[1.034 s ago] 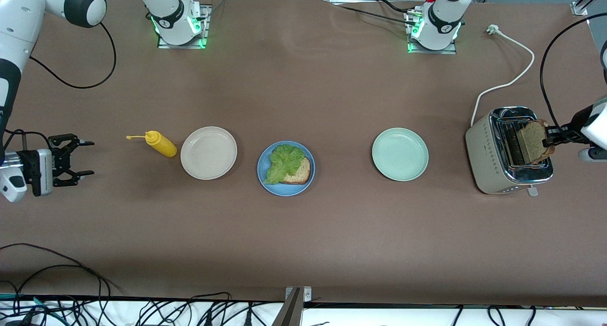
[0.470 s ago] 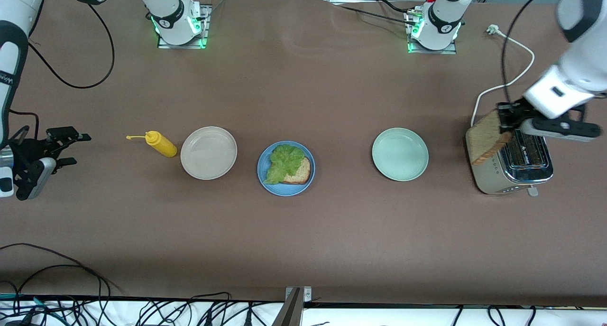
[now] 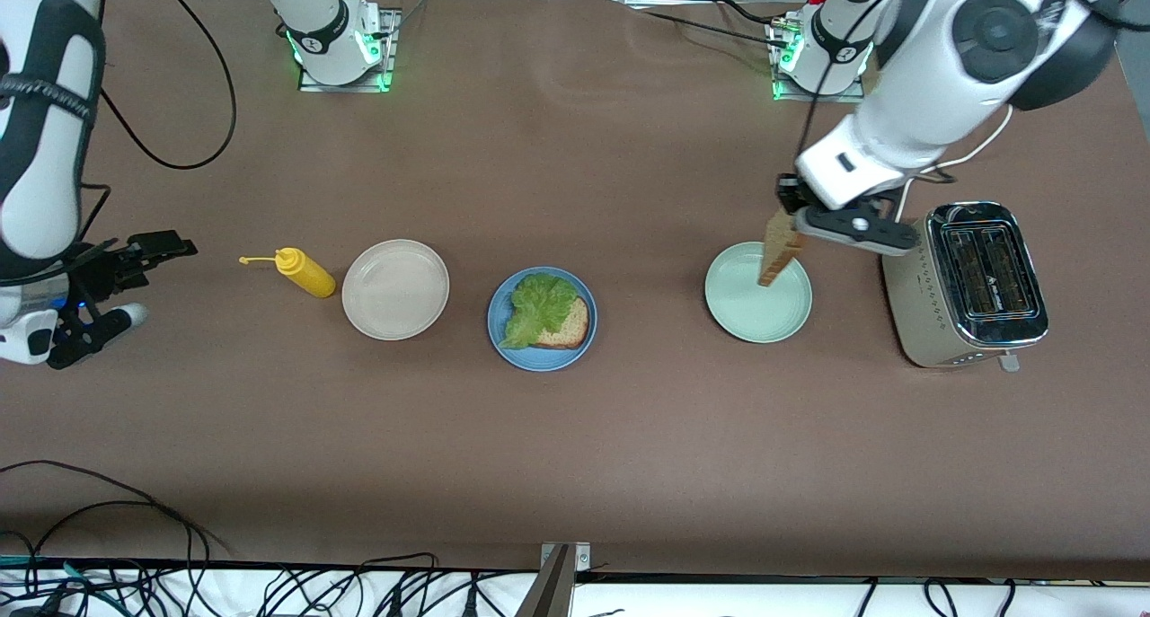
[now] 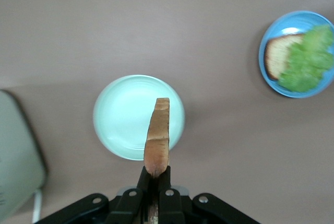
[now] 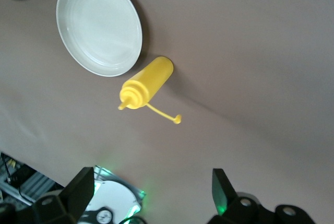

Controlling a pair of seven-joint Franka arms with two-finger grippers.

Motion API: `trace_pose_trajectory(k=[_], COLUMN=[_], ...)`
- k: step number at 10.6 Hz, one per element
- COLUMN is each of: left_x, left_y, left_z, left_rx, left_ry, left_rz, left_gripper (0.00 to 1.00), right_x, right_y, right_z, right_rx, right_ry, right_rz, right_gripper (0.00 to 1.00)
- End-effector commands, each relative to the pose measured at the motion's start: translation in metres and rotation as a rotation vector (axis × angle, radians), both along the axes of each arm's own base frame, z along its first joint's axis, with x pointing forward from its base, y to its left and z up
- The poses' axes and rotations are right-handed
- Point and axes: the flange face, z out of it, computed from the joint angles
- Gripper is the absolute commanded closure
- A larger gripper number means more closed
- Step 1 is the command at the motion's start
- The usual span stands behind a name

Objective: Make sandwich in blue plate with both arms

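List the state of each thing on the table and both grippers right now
left gripper: shut on bread slice, over green plate
right gripper: jaws open, empty, moving at its end of the table
blue plate: holds bread with lettuce on top
beige plate: empty
mustard bottle: lying down, cap off
toaster: slots empty

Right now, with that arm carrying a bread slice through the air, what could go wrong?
The left gripper pinches the bread slice only by one edge, over the pale green plate, so it might slip and land there instead of on the blue plate. The lettuce already lies unevenly over the bottom slice, so the top slice may settle crooked or push it off.
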Motion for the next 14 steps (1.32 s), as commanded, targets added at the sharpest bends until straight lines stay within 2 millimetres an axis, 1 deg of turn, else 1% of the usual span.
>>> trace_pose_trajectory(k=[1,2,3,4,5,6,7,8,9,10,11,13,14], left_x=[0.004,0.004,0.003,0.007,0.010,0.013,0.013,0.017,0.020,0.018,0.022,0.044,0.050], left_y=[-0.075,-0.093,-0.113,-0.126,-0.143,-0.155,-0.168,-0.174,-0.184,-0.197,-0.200,-0.204,-0.212], left_z=[-0.020,-0.027,-0.036,-0.045,-0.051,-0.062,-0.070,-0.078,-0.090,-0.096,-0.104,-0.113,-0.121], left_rx=[-0.086,-0.107,-0.145,-0.174,-0.212,-0.242,-0.273,-0.298,-0.332,-0.380,-0.426,-0.515,-0.545], left_ry=[0.072,0.093,0.128,0.157,0.181,0.197,0.190,0.172,0.162,0.163,0.184,0.191,0.200], left_rz=[-0.058,-0.081,-0.090,-0.057,-0.066,-0.078,-0.086,-0.093,-0.089,-0.088,-0.059,-0.004,0.000], left_gripper=[1.00,1.00,1.00,1.00,1.00,1.00,1.00,1.00,1.00,1.00,1.00,1.00,1.00], right_x=[-0.037,-0.052,-0.065,-0.081,-0.096,-0.115,-0.133,-0.141,-0.141,-0.145,-0.144,-0.138,-0.136], right_y=[0.054,0.059,0.058,0.051,0.044,0.041,0.032,0.033,0.031,0.027,0.027,0.024,0.020], right_z=[0.018,0.016,0.008,0.008,0.007,0.007,0.013,0.033,0.057,0.087,0.120,0.161,0.181], right_rx=[-0.208,-0.260,-0.277,-0.269,-0.260,-0.254,-0.246,-0.240,-0.233,-0.239,-0.257,-0.269,-0.257], right_ry=[-0.028,-0.055,-0.078,-0.101,-0.137,-0.182,-0.216,-0.256,-0.285,-0.261,-0.251,-0.306,-0.349], right_rz=[-0.144,-0.184,-0.217,-0.251,-0.269,-0.283,-0.292,-0.293,-0.294,-0.305,-0.342,-0.393,-0.405], right_gripper=[0.00,0.00,0.00,0.00,0.00,0.00,0.00,0.00,0.00,0.00,0.00,0.00,0.00])
